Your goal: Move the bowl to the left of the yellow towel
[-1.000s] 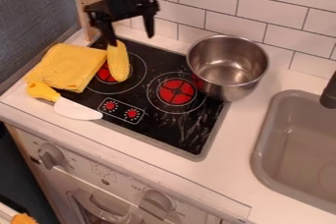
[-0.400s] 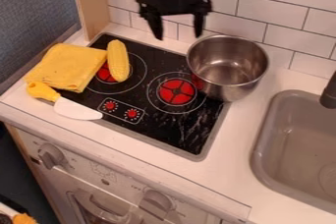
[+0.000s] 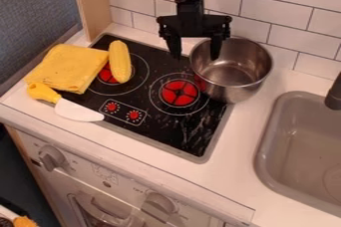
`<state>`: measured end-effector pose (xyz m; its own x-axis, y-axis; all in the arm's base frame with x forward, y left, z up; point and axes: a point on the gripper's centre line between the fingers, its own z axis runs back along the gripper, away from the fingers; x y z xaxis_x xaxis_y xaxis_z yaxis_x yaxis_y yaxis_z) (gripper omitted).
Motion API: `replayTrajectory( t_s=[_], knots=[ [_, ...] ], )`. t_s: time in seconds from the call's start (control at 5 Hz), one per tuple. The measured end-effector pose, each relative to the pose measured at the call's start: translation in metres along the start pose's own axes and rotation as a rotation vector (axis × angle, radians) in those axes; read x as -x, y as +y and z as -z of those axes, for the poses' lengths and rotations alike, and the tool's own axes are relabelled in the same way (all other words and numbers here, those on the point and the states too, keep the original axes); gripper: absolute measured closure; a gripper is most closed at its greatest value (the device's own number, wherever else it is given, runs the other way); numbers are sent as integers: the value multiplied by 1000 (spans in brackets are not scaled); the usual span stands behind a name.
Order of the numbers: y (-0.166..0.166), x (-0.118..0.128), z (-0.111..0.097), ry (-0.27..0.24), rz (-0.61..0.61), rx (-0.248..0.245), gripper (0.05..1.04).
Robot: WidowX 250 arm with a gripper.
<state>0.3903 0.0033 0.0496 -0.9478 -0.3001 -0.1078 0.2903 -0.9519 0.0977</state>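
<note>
We have our gripper (image 3: 196, 57) by the metal bowl (image 3: 234, 92), jaws apart; the yellow towel (image 3: 70, 66) lies left of the bowl.

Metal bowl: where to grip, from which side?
Probably the near-left stretch of the rim of the bowl, from above, one finger inside and one outside. It stands upright and open-topped, the rim thin, the body wider than the open gripper.

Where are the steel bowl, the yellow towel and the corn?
Steel bowl (image 3: 233, 84): camera view, inner wall.
Yellow towel (image 3: 67, 67): camera view, middle of the cloth.
Corn (image 3: 120, 61): camera view, middle of the cob.
</note>
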Motion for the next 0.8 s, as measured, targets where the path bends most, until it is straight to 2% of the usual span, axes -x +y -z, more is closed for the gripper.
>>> replayTrajectory(
  t_s=[0.2, 0.6, 0.8],
  knots=[
    [-4, -5, 16, -23, -2, 14, 158],
    [-5, -7, 19, -19, -8, 18, 736],
    [-6, -12, 22, -36, -11, 19, 936]
  ],
)
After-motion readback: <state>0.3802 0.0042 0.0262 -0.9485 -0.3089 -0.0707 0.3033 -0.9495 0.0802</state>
